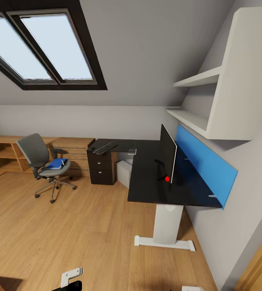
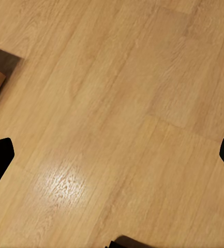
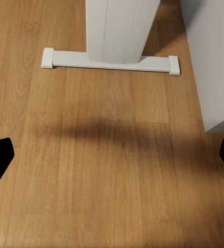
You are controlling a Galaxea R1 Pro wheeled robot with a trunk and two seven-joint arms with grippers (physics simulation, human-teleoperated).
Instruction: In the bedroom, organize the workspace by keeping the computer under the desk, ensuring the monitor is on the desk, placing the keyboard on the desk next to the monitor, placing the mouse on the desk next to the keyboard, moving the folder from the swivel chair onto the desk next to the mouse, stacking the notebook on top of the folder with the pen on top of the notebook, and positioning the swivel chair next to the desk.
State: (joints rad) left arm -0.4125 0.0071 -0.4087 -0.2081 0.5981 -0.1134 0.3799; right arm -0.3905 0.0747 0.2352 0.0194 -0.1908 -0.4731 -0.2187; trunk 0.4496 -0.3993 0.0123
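The desk (image 1: 147,178) with its black top and blue back panel stands against the right wall. The monitor (image 1: 168,153) is upright on it. The keyboard (image 1: 105,148) lies on the far left wing, and a small grey notebook (image 1: 132,151) lies near the inner corner. Under the desk sits the light grey computer (image 1: 124,173). The swivel chair (image 1: 46,165) stands apart to the left with the blue folder (image 1: 57,163) on its seat. Mouse and pen are too small to make out. My left gripper (image 2: 112,157) and right gripper (image 3: 112,157) hang open over bare floor.
A dark drawer cabinet (image 1: 101,167) stands under the desk's left wing, with a wooden drawer chest (image 1: 72,151) and low wooden shelving (image 1: 1,153) behind the chair. The desk's white leg (image 3: 119,31) and foot are just ahead of my right gripper. Wall shelves (image 1: 211,101) hang above the desk.
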